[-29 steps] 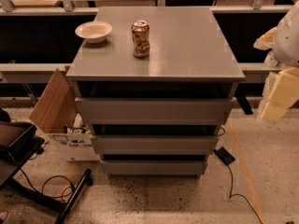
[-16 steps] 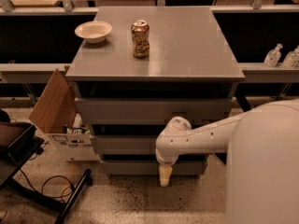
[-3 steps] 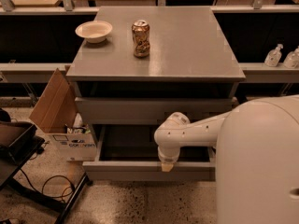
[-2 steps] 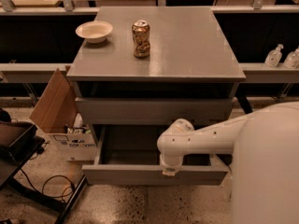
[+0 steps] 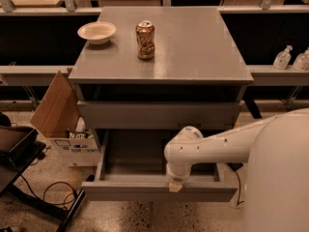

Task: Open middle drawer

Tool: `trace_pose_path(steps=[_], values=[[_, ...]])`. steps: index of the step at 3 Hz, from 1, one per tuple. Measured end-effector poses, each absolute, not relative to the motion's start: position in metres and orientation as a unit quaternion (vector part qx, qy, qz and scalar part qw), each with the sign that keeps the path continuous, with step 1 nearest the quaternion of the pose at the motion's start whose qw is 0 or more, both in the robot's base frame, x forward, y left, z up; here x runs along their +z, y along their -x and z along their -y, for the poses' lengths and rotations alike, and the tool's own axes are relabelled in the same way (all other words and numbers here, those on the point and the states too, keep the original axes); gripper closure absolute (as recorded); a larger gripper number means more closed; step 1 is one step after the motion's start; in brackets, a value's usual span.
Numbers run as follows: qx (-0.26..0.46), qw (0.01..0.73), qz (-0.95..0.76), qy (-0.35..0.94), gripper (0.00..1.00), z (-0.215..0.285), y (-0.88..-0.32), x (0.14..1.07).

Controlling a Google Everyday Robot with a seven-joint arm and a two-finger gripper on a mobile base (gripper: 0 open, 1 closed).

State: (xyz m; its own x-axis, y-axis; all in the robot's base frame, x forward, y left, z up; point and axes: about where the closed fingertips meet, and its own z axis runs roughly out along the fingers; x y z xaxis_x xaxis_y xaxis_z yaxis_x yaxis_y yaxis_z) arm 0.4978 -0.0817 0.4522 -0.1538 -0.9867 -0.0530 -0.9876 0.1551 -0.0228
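The middle drawer (image 5: pixel 159 190) of the grey cabinet stands pulled far out, its flat front low in the view and its grey box interior (image 5: pixel 135 153) showing. The top drawer (image 5: pixel 159 114) above it is closed. The lowest drawer is hidden under the open one. My white arm reaches in from the right, and my gripper (image 5: pixel 175 186) points down at the top edge of the open drawer's front, right of its middle, touching it.
A crushed drink can (image 5: pixel 145 39) and a white bowl (image 5: pixel 97 32) stand on the cabinet top (image 5: pixel 193 47). An open cardboard box (image 5: pixel 63 124) sits on the floor to the left, with cables and a black stand beside it. Bottles (image 5: pixel 282 58) stand on a shelf at right.
The middle drawer has slid farther out toward the camera, and my gripper has moved with its front edge, down and toward the camera.
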Motion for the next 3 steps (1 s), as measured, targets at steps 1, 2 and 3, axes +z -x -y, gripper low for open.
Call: trace_pose_path(steps=[1,2,3], values=[[0.049,0.001,-0.770,0.636,1.00,0.080,-0.429,0.455],[0.049,0.001,-0.770,0.636,1.00,0.080,-0.429,0.455],[0.094,-0.026,-0.777,0.622,1.00,0.076,-0.353,0.461]])
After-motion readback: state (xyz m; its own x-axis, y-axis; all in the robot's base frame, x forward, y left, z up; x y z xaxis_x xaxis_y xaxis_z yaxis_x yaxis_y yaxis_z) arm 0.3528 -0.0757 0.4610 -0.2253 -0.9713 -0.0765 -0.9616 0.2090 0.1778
